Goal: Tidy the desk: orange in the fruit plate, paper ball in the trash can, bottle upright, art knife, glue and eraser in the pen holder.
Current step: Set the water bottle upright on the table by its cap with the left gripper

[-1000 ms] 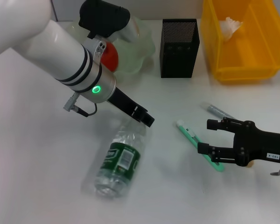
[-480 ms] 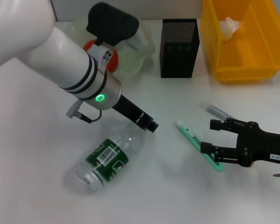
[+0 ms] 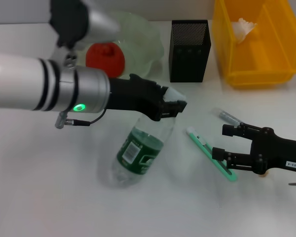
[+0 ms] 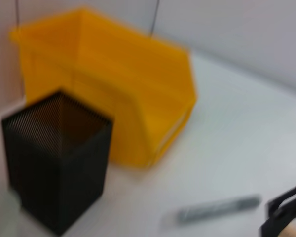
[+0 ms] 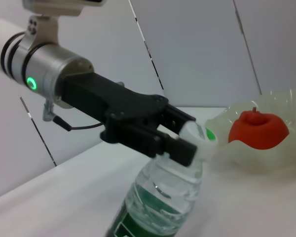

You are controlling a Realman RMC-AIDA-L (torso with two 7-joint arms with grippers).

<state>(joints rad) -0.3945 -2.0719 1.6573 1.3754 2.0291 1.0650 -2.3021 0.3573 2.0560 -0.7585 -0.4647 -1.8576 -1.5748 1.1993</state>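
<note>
Two hands are at work: the left hand (image 3: 173,106) is clamped on the neck of the bottle (image 3: 140,153), which leans tilted with its base on the tabletop (image 3: 49,197) at centre. To the right, the right hand (image 3: 222,142) hangs open over the green art knife (image 3: 207,152). Farther back stand the pen holder (image 3: 189,49), the orange (image 3: 105,58) in the fruit plate (image 3: 148,39), and the yellow trash can (image 3: 256,42).
</note>
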